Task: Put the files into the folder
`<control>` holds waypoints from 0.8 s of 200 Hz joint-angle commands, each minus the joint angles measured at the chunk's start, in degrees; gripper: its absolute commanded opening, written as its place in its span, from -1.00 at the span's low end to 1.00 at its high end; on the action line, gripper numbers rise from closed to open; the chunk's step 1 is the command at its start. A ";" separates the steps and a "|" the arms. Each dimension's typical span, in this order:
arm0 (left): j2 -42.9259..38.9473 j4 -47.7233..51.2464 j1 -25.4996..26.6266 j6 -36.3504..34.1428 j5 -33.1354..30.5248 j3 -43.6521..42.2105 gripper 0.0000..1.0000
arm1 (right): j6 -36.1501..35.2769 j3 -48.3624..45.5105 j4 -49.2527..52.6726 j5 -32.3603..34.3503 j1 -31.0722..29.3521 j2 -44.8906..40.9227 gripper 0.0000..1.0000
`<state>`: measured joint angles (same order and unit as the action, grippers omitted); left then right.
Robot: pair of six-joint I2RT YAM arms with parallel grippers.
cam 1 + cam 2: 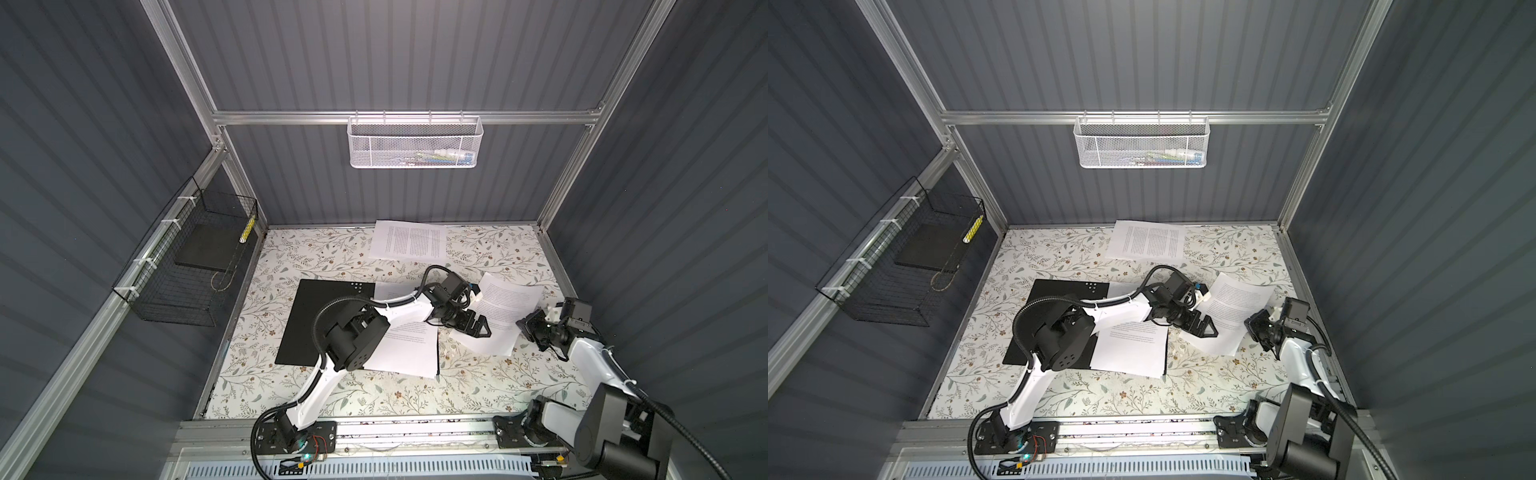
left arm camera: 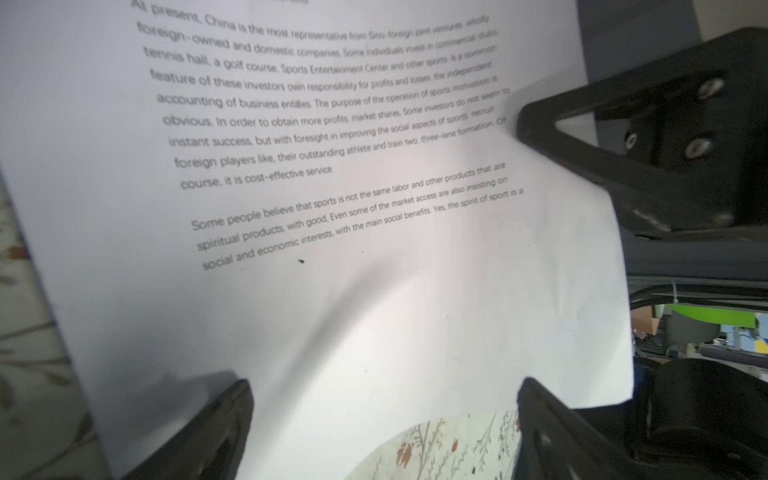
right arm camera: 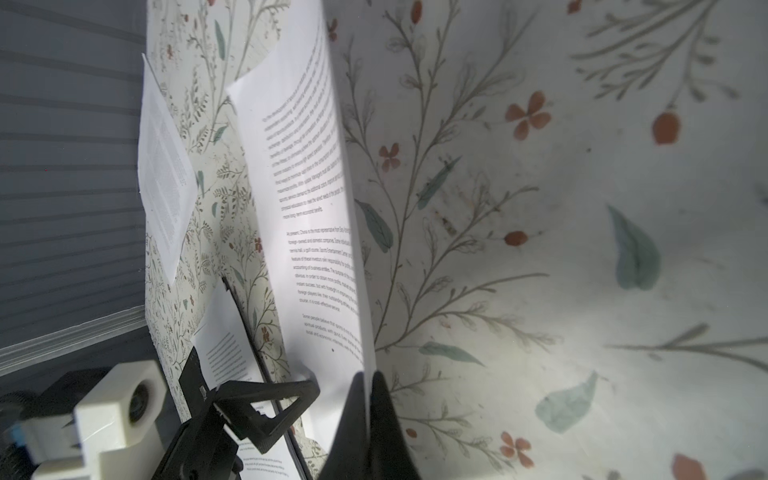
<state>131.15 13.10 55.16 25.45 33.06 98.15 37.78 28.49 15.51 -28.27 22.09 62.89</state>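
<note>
The printed sheet point(image 3: 316, 249) is pinched by the right gripper point(image 3: 370, 378); the left gripper point(image 2: 384, 390) is spread apart. The sheet could be creased or torn if dragged.

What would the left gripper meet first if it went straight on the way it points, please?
Probably the printed sheet pinched by the right gripper; it fills the space ahead of the open left gripper, though depth is unclear.

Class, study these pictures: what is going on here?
The right gripper is shut on one edge of a printed sheet, holding it partly raised above the table. The left gripper is open at its other end. The folder lies open and already holds other sheets; another sheet lies at the table's back.
</note>
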 commanded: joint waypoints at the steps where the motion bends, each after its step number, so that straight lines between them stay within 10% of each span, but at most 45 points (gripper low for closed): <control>1: -7.46 -3.16 0.02 5.95 7.51 0.63 0.99 | -2.36 1.12 2.97 -0.89 0.23 -4.40 -1.00; 25: -19.67 -17.86 -0.03 12.13 7.04 -6.73 1.00 | -5.18 6.19 8.71 0.85 -1.45 -7.33 -1.00; 59: -36.31 -23.16 -0.03 7.71 -10.14 -20.99 1.00 | -7.17 16.93 15.00 9.53 -8.86 -9.57 -1.00; 160: -79.38 6.06 -0.09 -20.60 -58.11 -46.21 1.00 | -6.61 53.22 20.70 23.24 -50.97 12.99 -1.00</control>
<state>59.44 11.33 55.13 13.63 -9.69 55.75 29.26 76.75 35.70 -5.87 -21.56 72.93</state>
